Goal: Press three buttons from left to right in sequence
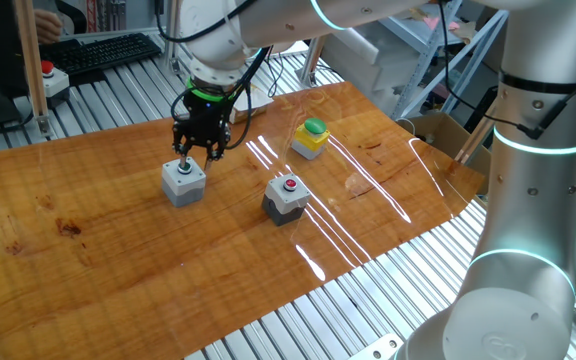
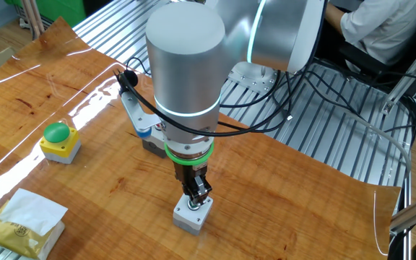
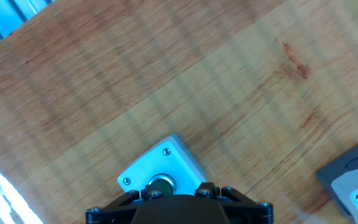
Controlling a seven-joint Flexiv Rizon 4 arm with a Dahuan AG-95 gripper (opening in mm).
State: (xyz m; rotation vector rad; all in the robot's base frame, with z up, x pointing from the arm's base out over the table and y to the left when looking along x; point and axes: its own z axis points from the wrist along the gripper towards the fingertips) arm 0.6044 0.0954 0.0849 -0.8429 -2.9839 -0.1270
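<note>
Gripper [image 1: 184,153] stands directly above the light grey button box [image 1: 183,182], at the left end of the row on the wooden table [image 1: 88,260]. In one fixed view the fingertips reach down to the top of this box, at its green cap, with the fingers apart, but I cannot tell from any view if they really touch the cap. In the other fixed view the gripper [image 2: 196,193] hangs straight under the wide silver arm [image 2: 186,65], and the light grey button box [image 2: 193,212] sits just below it. In the hand view the light grey button box [image 3: 160,174] lies at the bottom edge, with its round cap partly hidden by the black body of the hand. The dark grey button box [image 1: 287,197] with a red cap stands in the middle of the row, well apart from the gripper. The yellow button box [image 1: 310,138] with a green dome is at the right end, near the far edge of the table. In the other fixed view a yellow packet of tissues [image 2: 22,222] lies close to the yellow button box [image 2: 58,141].
</note>
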